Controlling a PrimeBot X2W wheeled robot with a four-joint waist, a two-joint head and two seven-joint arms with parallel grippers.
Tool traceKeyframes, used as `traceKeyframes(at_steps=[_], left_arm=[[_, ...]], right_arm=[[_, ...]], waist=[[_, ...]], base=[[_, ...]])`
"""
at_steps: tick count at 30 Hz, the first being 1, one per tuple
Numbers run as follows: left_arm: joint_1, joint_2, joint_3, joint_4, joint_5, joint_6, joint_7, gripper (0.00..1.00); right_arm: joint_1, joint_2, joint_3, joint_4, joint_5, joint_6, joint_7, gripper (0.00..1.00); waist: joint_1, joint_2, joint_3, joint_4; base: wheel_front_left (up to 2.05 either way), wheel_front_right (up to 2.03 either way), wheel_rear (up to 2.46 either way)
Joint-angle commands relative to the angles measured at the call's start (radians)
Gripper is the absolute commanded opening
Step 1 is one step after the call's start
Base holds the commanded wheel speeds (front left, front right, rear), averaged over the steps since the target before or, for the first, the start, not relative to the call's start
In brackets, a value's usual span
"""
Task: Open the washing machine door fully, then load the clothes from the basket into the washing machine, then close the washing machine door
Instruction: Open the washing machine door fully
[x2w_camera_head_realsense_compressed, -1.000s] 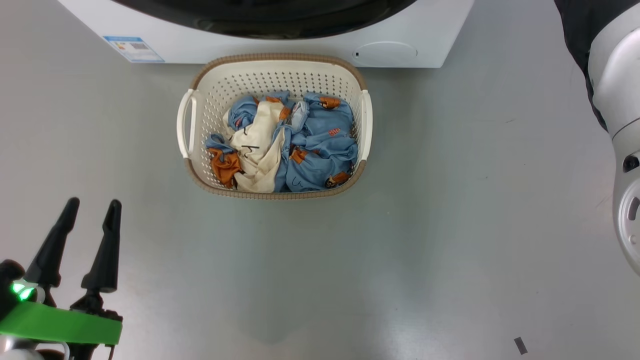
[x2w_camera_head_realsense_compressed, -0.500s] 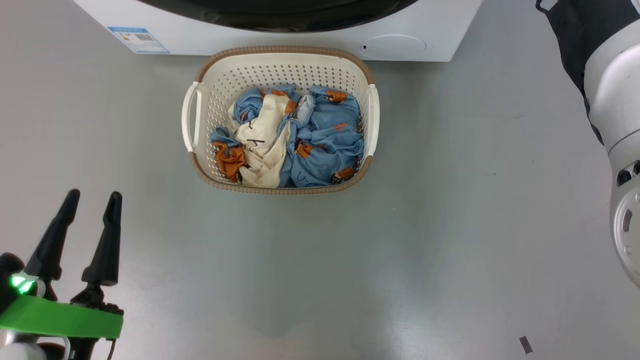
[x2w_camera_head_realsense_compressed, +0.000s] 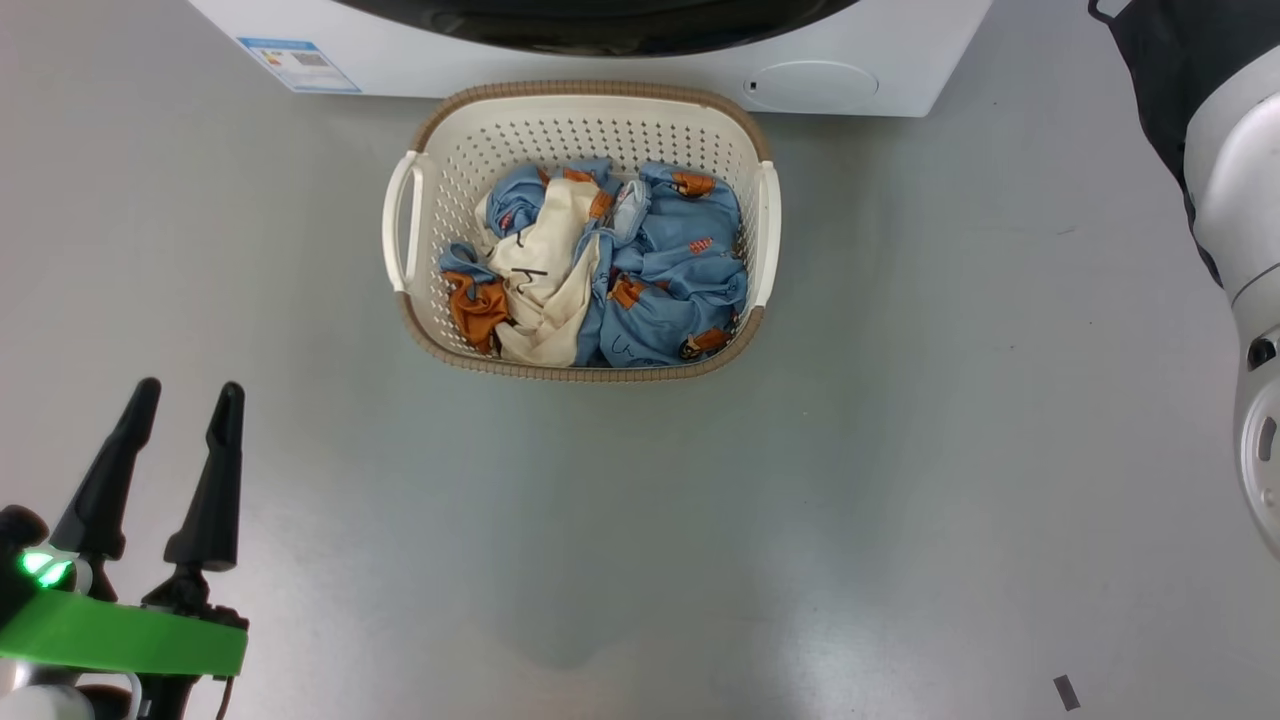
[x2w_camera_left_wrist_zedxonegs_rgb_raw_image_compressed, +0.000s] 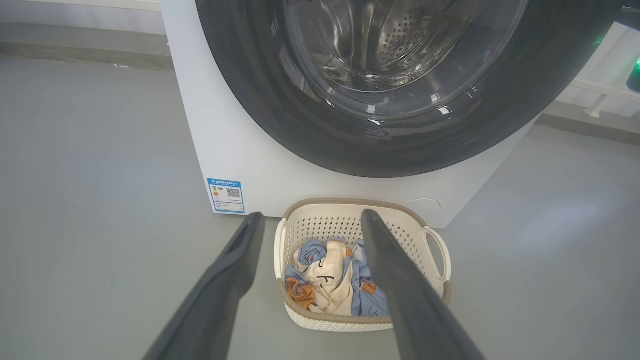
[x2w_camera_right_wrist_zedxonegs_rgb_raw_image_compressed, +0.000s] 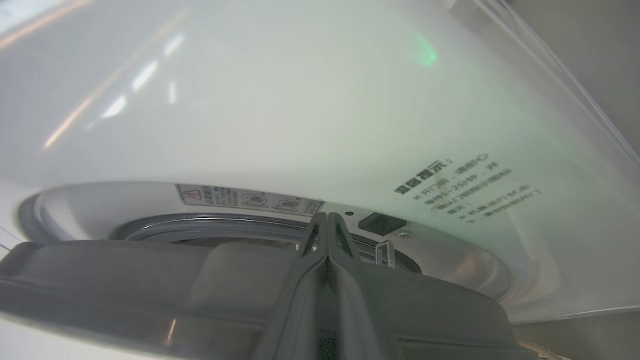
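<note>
White, boxy washing machine (x2w_camera_left_wrist_zedxonegs_rgb_raw_image_compressed: 240, 140) on the grey floor (x2w_camera_head_realsense_compressed: 900, 450), top cut off in the head view, blue label (x2w_camera_left_wrist_zedxonegs_rgb_raw_image_compressed: 226, 195) low on its front. Black-rimmed washing machine door (x2w_camera_left_wrist_zedxonegs_rgb_raw_image_compressed: 280, 115) across most of that front, glossy ring around bulging glass, steel drum visible through it. In the right wrist view, unlatched and ajar, latch hook (x2w_camera_right_wrist_zedxonegs_rgb_raw_image_compressed: 385, 252) clear of its dark socket (x2w_camera_right_wrist_zedxonegs_rgb_raw_image_compressed: 382, 223). Judged stiff, fairly heavy and slick on the rim, free to swing on its hinge alone; best taken behind the free edge near the hook, not on the glass. Width of the gap hard to read, hinge side unseen.

Cream basket (x2w_camera_head_realsense_compressed: 590, 372) upright on the floor just in front of the machine, below the door, white handles at either side. Probably light and liable to slide on the smooth floor if tugged. Inside it, heaped clothes (x2w_camera_head_realsense_compressed: 660, 260): blue prints over most of the pile, cream piece left of centre, orange-brown piece at the left. Judged soft, limp, light and tangled; best pinched at a raised fold on top, with some risk of dragging a neighbour along. Number of garments and lower layers hidden.

Low at the left of the head view, left hand (x2w_camera_head_realsense_compressed: 189, 392), fingers apart and empty, well apart from the basket and pointed toward it. Up at the door's edge, right hand (x2w_camera_right_wrist_zedxonegs_rgb_raw_image_compressed: 327, 217), fingers pressed together with nothing between them; contact with the door unclear. Pale right forearm (x2w_camera_head_realsense_compressed: 1235, 180) at the right edge of the head view
</note>
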Motion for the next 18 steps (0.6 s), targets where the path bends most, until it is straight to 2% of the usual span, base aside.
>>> traceKeyframes(at_steps=[1, 11, 18], left_arm=[[-0.031, 0.03, 0.042, -0.018, -0.014, -0.003, -0.006, 1.0], [-0.035, 0.025, 0.043, -0.029, -0.01, -0.003, -0.006, 1.0], [-0.024, 0.026, 0.058, -0.037, -0.004, -0.003, -0.006, 1.0]], right_arm=[[-0.021, 0.051, 0.019, -0.022, 0.018, 0.002, 0.021, 0.0], [-0.036, 0.051, 0.097, -0.022, 0.09, 0.002, 0.105, 0.0], [-0.025, 0.051, 0.106, -0.022, 0.105, 0.002, 0.144, 0.0]], waist=[[0.0, -0.0001, 0.002, 0.002], [0.0, -0.0001, -0.009, -0.002], [0.0, -0.0001, -0.021, -0.01]], base=[[0.0, 0.0, 0.0], [0.0, 0.0, 0.0], [0.0, 0.0, 0.0]])
